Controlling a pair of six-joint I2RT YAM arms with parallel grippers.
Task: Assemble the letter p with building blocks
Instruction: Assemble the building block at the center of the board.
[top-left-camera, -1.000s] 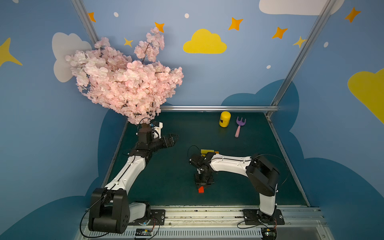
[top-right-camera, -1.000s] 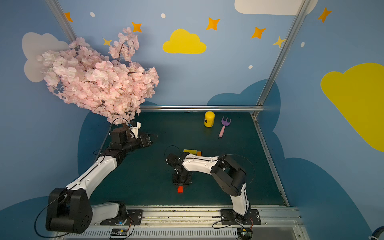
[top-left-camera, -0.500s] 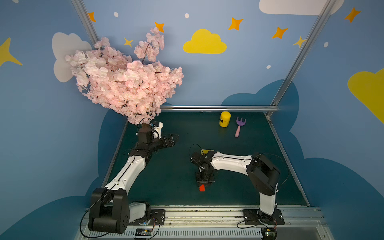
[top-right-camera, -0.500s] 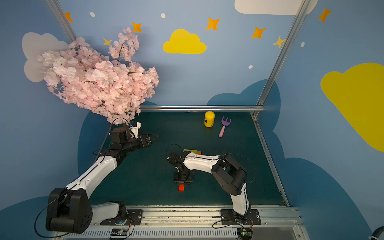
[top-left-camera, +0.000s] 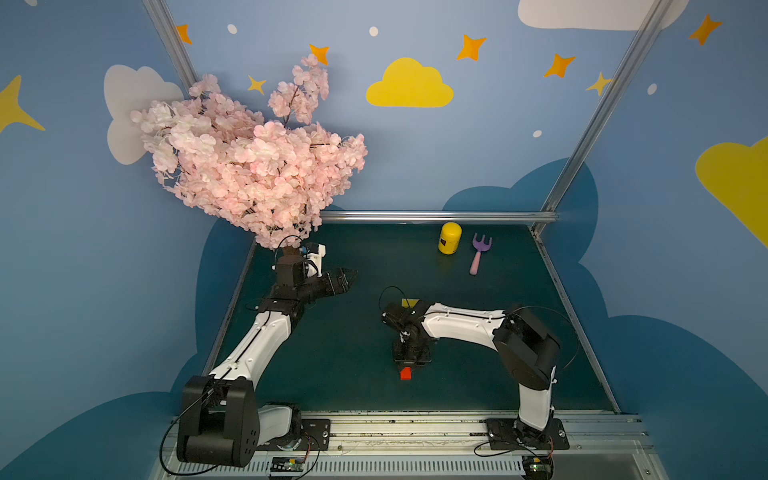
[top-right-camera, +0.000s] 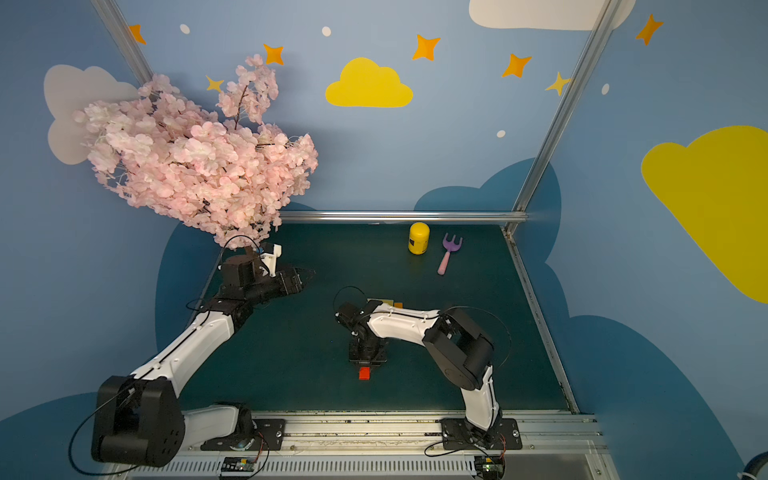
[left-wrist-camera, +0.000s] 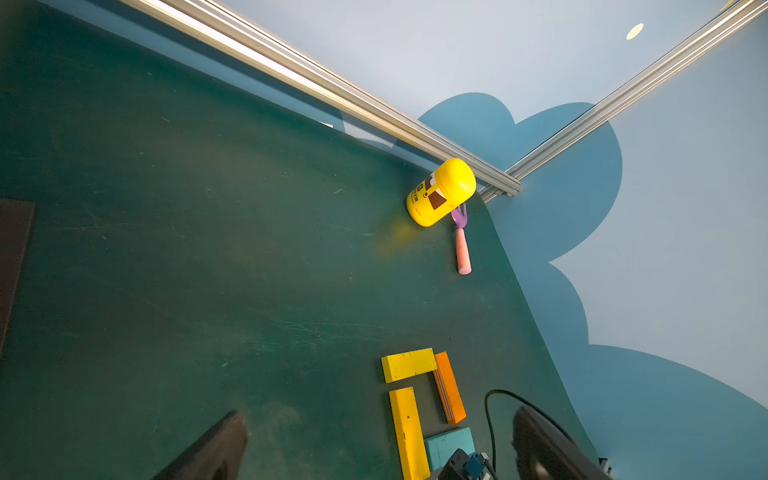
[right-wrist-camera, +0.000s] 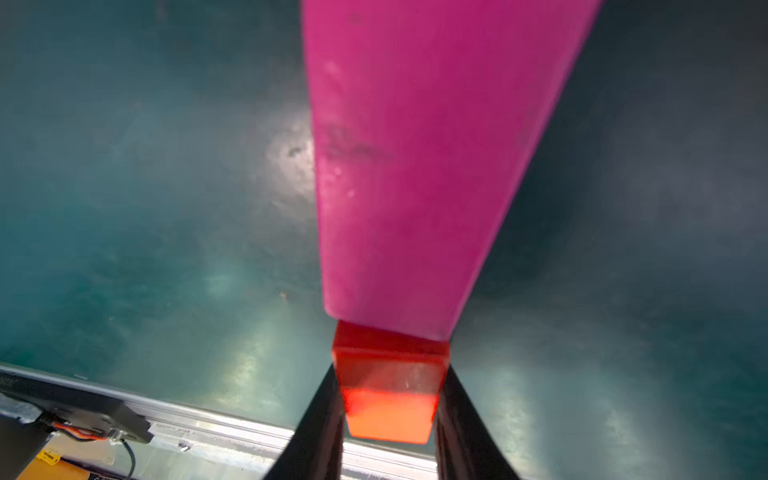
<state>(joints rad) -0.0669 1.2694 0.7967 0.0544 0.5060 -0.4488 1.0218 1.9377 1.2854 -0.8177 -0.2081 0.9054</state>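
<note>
My right gripper is shut on the red block, low over the green table. The block's far end meets the end of the magenta block, in line with it. In both top views the red block pokes out below the right gripper, and the magenta block is hidden under the wrist. The left wrist view shows two yellow blocks, an orange one and a teal one laid as a loop. My left gripper hangs open and empty at the back left.
A yellow can and a purple-pink toy rake stand near the back right corner. A pink blossom tree overhangs the back left, just behind my left wrist. A metal rail runs along the front edge.
My right gripper has crept a little toward the back of the table with the red block in it. The left arm has not moved.
</note>
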